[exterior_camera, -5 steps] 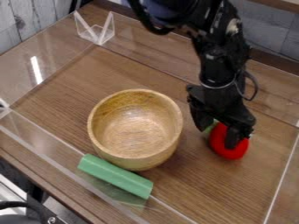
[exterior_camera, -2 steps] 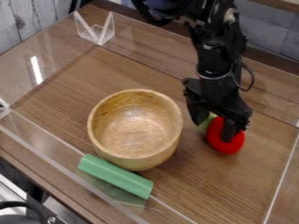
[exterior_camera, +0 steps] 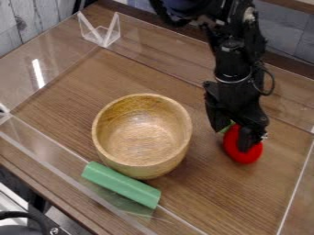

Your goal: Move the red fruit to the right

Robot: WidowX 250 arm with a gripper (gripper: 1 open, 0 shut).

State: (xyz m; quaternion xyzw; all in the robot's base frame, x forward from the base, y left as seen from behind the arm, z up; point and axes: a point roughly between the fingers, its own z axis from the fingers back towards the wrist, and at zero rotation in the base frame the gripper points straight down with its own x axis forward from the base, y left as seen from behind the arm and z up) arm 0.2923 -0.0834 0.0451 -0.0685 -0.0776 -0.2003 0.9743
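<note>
The red fruit (exterior_camera: 249, 154) is a small toy lying on the wooden table at the right, to the right of the wooden bowl (exterior_camera: 117, 108). My gripper (exterior_camera: 241, 139) points almost straight down over it. Its black fingers (exterior_camera: 229, 131) stand open and straddle the top of the fruit, hiding its upper part. I cannot tell whether the fingers touch the fruit.
A green rectangular block (exterior_camera: 120, 184) lies in front of the bowl near the front clear wall. Clear acrylic walls (exterior_camera: 37, 73) ring the table. A small clear stand (exterior_camera: 101, 30) sits at the back left. The table's right edge is close to the fruit.
The gripper has rolled a little about its own axis above the fruit while shifting a little to the right. Its fingers stay open, and the fruit lies at about the same spot.
</note>
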